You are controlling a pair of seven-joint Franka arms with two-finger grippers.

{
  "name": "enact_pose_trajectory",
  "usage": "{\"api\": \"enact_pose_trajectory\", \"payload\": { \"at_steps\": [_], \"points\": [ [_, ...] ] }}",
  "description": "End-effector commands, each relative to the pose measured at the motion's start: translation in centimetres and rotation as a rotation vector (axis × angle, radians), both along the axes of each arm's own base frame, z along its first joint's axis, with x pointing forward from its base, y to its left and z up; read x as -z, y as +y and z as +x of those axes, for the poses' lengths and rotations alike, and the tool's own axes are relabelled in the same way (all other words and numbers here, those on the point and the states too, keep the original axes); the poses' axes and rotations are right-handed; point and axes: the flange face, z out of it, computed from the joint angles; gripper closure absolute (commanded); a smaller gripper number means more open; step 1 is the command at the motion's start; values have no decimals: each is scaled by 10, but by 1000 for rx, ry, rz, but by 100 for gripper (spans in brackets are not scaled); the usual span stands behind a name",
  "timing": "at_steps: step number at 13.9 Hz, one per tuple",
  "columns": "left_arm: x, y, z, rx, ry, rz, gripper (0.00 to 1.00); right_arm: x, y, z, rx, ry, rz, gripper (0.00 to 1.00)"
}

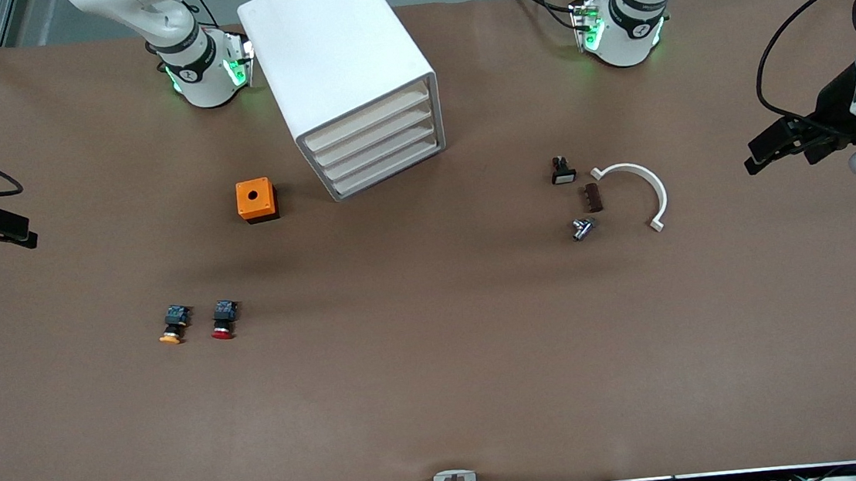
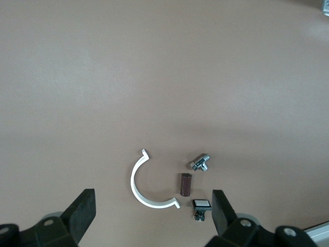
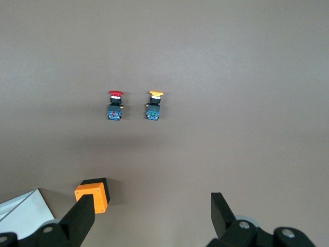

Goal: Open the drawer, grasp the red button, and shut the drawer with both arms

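Drawer (image 1: 381,148) is seen shut in the cabinet (image 1: 339,70) near the table (image 1: 441,394) edge by the bases, nothing begun. Button (image 1: 223,320) lies w/ its twin toward the right arm's end. Left tool (image 1: 765,149) and right tool (image 1: 12,229) are held spread, empty, at opposite table ends, prob. parked clear.

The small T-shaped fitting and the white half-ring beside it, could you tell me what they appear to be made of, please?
The T-shaped fitting looks like bare metal: silvery, with bright glints on its faces. The white half-ring is probably moulded plastic: an even matte white, thin-walled, with small flanged ends and no shine. Neither can be confirmed by look alone.
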Motion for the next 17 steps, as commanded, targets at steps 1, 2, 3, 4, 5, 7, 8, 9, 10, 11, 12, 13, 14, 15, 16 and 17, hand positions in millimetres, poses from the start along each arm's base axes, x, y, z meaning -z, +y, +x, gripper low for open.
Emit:
{"api": "enact_pose_trajectory", "payload": {
  "at_steps": [1, 2, 3, 4, 5, 7, 8, 9, 10, 11, 12, 13, 14, 15, 16, 17],
  "points": [
    [-15, 3, -2, 13, -19, 26, 1, -9, 3, -11, -9, 34, 13, 0],
    [-18, 4, 0, 12, -25, 26, 1, -18, 7, -18, -15, 30, 46, 0],
    [-20, 4, 1, 11, -31, 26, 1, -24, 10, -21, -23, 20, 55, 0],
    [-23, 3, 3, 10, -37, 25, 1, -27, 16, -23, -34, 16, 56, 0],
    [-25, 4, 3, 5, -42, 25, 1, -29, 17, -24, -37, 13, 57, 0],
    [-29, 3, 6, 9, -50, 37, 1, -33, 17, -27, -37, 10, 59, 0],
    [-28, 2, 5, 12, -36, 47, 1, -36, 15, -30, -33, 10, 61, 0],
    [-28, 1, 4, 16, -29, 48, 1, -39, 14, -32, -31, 4, 62, 0],
    [-28, 1, 4, 17, -27, 48, 1, -38, 13, -32, -30, 10, 61, 0],
    [-28, 2, 4, 17, -29, 48, 1, -39, 12, -33, -30, 9, 54, 0],
    [-27, 3, 5, 16, -27, 48, 1, -39, 12, -34, -27, 16, 52, 0],
    [-27, 3, 4, 16, -26, 48, 1, -40, 11, -38, -23, 31, 54, 0],
    [-27, 2, 4, 16, -26, 48, 1, -45, 9, -42, -20, 27, 57, 0],
    [-27, 3, 4, 14, -26, 48, 1, -51, 7, -45, -19, 15, 59, 0],
    [-27, 2, 4, 17, -26, 48, 1, -51, 4, -46, -13, 16, 59, 0],
    [-27, 2, 4, 16, -26, 48, 1, -50, 0, -47, -5, 20, 62, 0]
  ]
}}
